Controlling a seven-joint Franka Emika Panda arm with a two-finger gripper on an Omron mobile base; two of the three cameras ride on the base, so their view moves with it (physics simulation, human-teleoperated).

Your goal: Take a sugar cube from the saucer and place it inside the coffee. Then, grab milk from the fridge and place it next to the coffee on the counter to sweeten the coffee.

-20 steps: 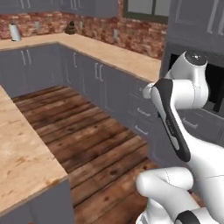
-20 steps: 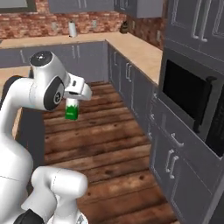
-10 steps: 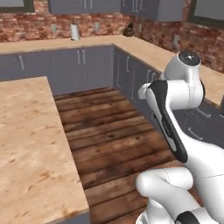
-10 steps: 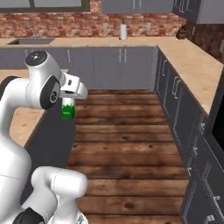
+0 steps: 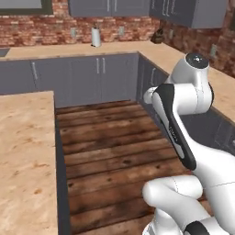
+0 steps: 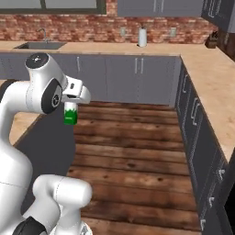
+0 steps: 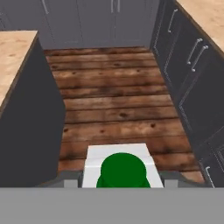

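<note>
Your hand [image 6: 70, 111] is grasping the milk [image 6: 69, 113] (green cap toward the hand camera), carton hanging just below it, above the wooden floor [image 7: 118, 100], tabletop [image 7: 13, 57] off to one side.

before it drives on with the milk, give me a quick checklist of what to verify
1. Milk in the hand: ok, hanging below it over the floor.
2. Milk upright: ok, green cap faces the hand camera.
3. Wood floor ahead free of obstacles: ok.
4. Counter within reach: ok, it runs along the arm's left.
5. Coffee's place on the counter: cannot tell.
6. Firmness of the grip: cannot tell.
</note>
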